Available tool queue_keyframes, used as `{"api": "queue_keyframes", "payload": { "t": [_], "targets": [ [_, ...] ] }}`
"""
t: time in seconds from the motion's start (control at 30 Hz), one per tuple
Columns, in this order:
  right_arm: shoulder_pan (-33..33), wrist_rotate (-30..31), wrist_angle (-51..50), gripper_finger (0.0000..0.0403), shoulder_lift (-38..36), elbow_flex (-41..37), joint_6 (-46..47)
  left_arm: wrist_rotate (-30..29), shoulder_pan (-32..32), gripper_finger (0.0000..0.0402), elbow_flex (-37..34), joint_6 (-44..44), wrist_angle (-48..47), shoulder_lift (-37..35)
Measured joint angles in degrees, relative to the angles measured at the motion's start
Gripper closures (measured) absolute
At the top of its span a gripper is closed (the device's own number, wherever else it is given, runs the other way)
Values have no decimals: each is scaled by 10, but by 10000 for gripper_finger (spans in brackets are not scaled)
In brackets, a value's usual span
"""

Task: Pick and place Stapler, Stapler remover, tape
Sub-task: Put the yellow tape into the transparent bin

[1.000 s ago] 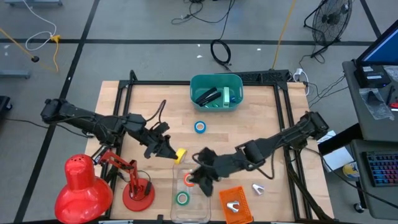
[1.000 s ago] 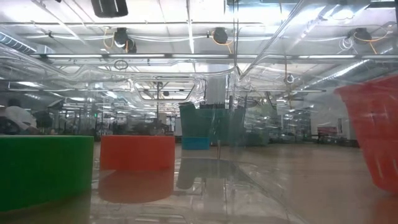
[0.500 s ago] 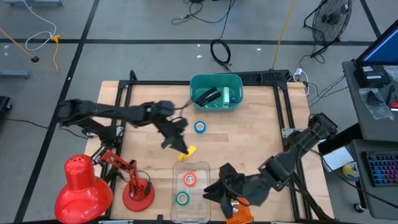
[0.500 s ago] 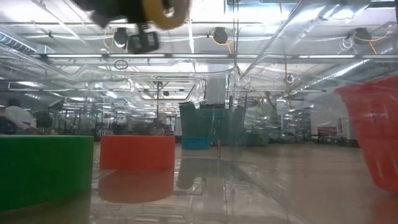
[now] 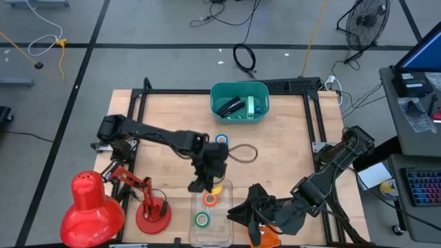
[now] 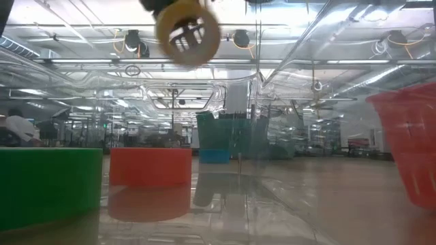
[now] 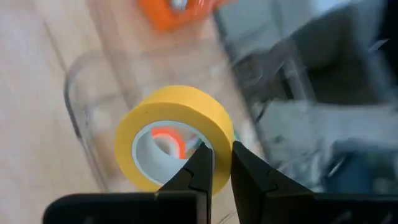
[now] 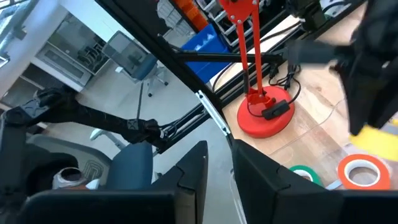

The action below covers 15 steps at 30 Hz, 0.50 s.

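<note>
My left gripper (image 7: 222,163) is shut on a yellow tape roll (image 7: 177,124), held in the air over the far end of a clear container (image 5: 210,210). An orange roll (image 5: 209,200) and a green roll (image 5: 201,220) lie flat in that container. A blue roll (image 5: 221,140) lies flat on the wooden table. A dark stapler (image 5: 231,107) lies in the teal bin (image 5: 239,88). My right gripper (image 8: 219,163) hovers by the container's right side with a narrow gap between its fingers and nothing in it. The stapler remover is partly in view in the orange tray. My left gripper pinches the yellow roll's wall (image 7: 219,142), with one finger (image 7: 199,167) inside the pale core and the other (image 7: 249,169) outside. The fingers slant down from the table's far left. The roll hangs lifted clear above the container, tilted, its hole facing the near edge (image 6: 188,30).
A red desk lamp (image 5: 93,203) and its round base (image 5: 153,217) stand at the near left. An orange tray (image 5: 262,238) sits under my right arm at the near edge. A black frame (image 5: 138,103) borders the table, and a cable loop (image 5: 241,153) trails from my left arm.
My left gripper has carried the yellow roll toward the table's right and near edges, from left of the container to above its far end, and has tipped downward and rolled. My right gripper has drawn back from over the container toward the near right, above the orange tray.
</note>
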Motion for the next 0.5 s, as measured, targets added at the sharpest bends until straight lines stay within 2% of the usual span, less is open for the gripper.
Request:
{"api": "queue_keyframes", "payload": {
  "t": [0.2, 0.5],
  "targets": [
    [3, 4, -5, 345, 0, 0, -16, -80, -62, 369, 3, 17, -57, 16],
    [2, 20, -9, 354, 0, 0, -33, -197, -160, 369, 3, -7, -28, 15]
  ]
}}
